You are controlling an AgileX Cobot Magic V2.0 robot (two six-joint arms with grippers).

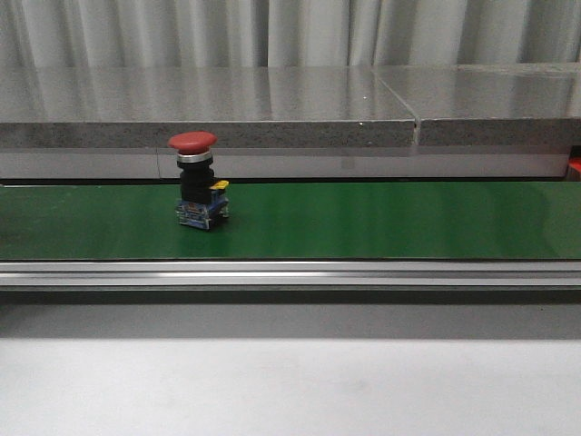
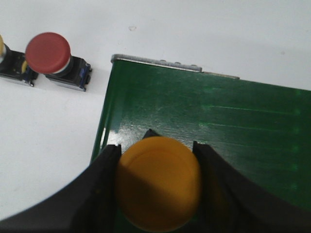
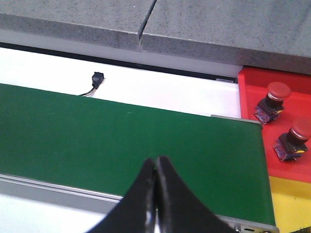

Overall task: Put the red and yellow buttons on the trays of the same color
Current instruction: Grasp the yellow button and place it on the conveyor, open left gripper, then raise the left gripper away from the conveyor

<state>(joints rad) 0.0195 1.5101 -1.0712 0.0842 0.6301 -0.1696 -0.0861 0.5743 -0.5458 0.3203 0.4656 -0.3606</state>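
Belt [image 1: 381, 222], green and long, is crossing the whole front view, and one red button [image 1: 199, 182] is standing upright on it toward the left side, with its red cap on top and a blue and yellow base below; neither arm is showing in this view. In the left wrist view the left gripper [image 2: 158, 165] is clenching a yellow button [image 2: 159, 189] between its two black fingers [image 2: 99, 194], over the end of the belt; the lower part of this button is being cut off by the picture edge, and its base is hidden under the cap. Beside the belt end, on the white table [image 2: 48, 145], another red button [image 2: 53, 58] is standing, and next to it a further button is showing only a small part at the picture edge. In the right wrist view the right gripper [image 3: 156, 167] is hanging over the belt with its fingers pressed together and nothing between them. Just past the belt end a red tray [image 3: 252, 85] is holding two red buttons [image 3: 272, 99], and a yellow tray [image 3: 289, 204] beside it is only partly showing.
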